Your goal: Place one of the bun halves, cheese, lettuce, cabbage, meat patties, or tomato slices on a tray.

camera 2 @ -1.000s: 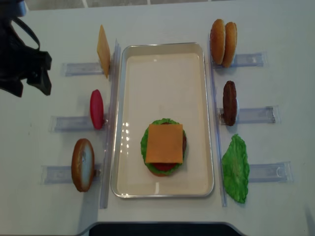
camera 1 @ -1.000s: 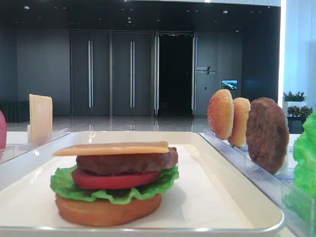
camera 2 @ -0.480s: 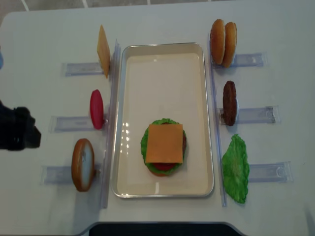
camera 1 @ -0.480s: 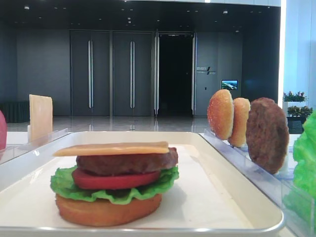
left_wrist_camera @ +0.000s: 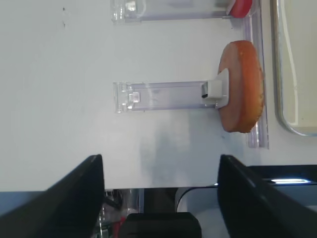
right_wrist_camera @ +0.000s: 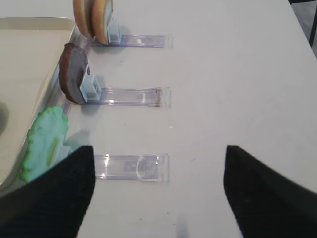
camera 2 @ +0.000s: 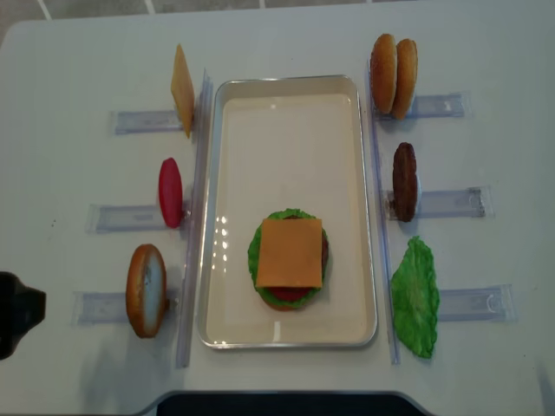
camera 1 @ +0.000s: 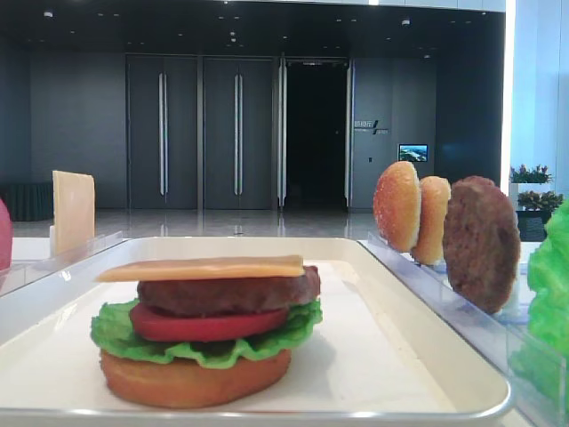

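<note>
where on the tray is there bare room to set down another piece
The far half of the tray is bare, bordered by its rim and the stack's cheese on the near side. Narrow bare strips also flank the stack and run along the near rim. Off the tray it is crowded: racks hold a tomato slice on the left and a meat patty on the right.

Robot body: all black
Left claw (left_wrist_camera: 161, 198) and right claw (right_wrist_camera: 156, 193): broad matte-black fingers, blunt tapered edges, no markings visible.

Background's a dark lobby with tall double doors (camera 1: 200, 133), a small lit screen (camera 1: 412, 152), potted plants (camera 1: 531, 173) far right.
</note>
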`<state>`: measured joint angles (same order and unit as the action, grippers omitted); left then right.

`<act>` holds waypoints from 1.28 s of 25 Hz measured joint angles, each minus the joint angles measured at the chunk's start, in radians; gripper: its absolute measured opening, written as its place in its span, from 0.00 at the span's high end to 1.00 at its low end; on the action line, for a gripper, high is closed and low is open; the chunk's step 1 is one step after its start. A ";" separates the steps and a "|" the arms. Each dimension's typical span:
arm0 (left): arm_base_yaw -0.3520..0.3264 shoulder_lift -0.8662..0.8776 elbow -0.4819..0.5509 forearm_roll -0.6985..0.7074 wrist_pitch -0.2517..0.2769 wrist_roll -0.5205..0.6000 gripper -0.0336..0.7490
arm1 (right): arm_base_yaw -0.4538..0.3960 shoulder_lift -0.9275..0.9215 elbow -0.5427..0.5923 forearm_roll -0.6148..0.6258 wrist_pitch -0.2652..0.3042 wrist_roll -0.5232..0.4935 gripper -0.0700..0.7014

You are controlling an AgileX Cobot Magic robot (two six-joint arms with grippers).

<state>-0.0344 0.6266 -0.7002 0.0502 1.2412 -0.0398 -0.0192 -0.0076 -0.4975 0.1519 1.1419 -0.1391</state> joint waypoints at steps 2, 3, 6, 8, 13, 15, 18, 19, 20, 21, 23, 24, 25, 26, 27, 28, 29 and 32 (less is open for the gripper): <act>0.000 -0.060 0.018 0.000 -0.006 0.011 0.27 | 0.000 0.000 0.000 0.000 0.000 0.000 0.21; 0.000 -0.093 0.027 0.001 -0.019 0.021 0.27 | 0.000 0.000 0.000 0.000 0.000 0.000 0.21; 0.000 -0.190 0.073 0.002 -0.057 0.040 0.27 | 0.000 0.000 0.000 0.000 0.000 0.000 0.21; 0.000 -0.251 0.103 0.002 -0.080 0.051 0.27 | 0.000 0.000 0.000 0.000 0.000 0.000 0.21; 0.000 -0.404 0.173 -0.004 -0.107 0.093 0.27 | 0.000 0.000 0.000 0.000 0.000 0.000 0.21; 0.000 -0.460 0.191 -0.017 -0.118 0.098 0.27 | 0.000 0.000 0.000 0.000 0.000 0.000 0.21; 0.000 -0.547 0.213 -0.034 -0.132 0.101 0.27 | 0.000 0.000 0.000 0.000 0.000 0.000 0.21; 0.000 -0.568 0.214 -0.035 -0.132 0.103 0.27 | 0.000 0.000 0.000 0.000 0.000 0.000 0.21; 0.000 -0.594 0.214 -0.036 -0.132 0.103 0.27 | 0.000 0.000 0.000 0.000 0.000 0.000 0.21; 0.000 -0.617 0.215 -0.036 -0.132 0.104 0.27 | 0.000 0.000 0.000 0.000 0.000 0.000 0.21; 0.000 -0.641 0.222 -0.037 -0.131 0.105 0.27 | 0.000 0.000 0.000 0.000 0.000 0.000 0.21; 0.000 -0.642 0.224 -0.038 -0.129 0.106 0.27 | 0.000 0.000 0.000 0.000 0.000 0.000 0.21; 0.000 -0.642 0.225 -0.038 -0.129 0.106 0.27 | 0.000 0.000 0.000 0.000 0.000 0.000 0.21; 0.000 -0.642 0.225 -0.038 -0.129 0.106 0.27 | 0.000 0.000 0.000 0.000 0.000 0.000 0.21; 0.000 -0.642 0.225 -0.038 -0.129 0.106 0.27 | 0.000 0.000 0.000 0.000 0.000 0.000 0.21; 0.000 -0.642 0.225 -0.038 -0.129 0.106 0.27 | 0.000 0.000 0.000 0.000 0.000 0.000 0.21; 0.000 -0.643 0.226 -0.038 -0.129 0.106 0.27 | 0.000 0.000 0.000 0.000 0.000 0.000 0.21; 0.000 -0.643 0.226 -0.050 -0.129 0.103 0.27 | 0.000 0.000 0.000 0.000 0.000 0.000 0.21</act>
<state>-0.0344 -0.0167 -0.4739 0.0000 1.1125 0.0634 -0.0192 -0.0076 -0.4975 0.1519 1.1419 -0.1391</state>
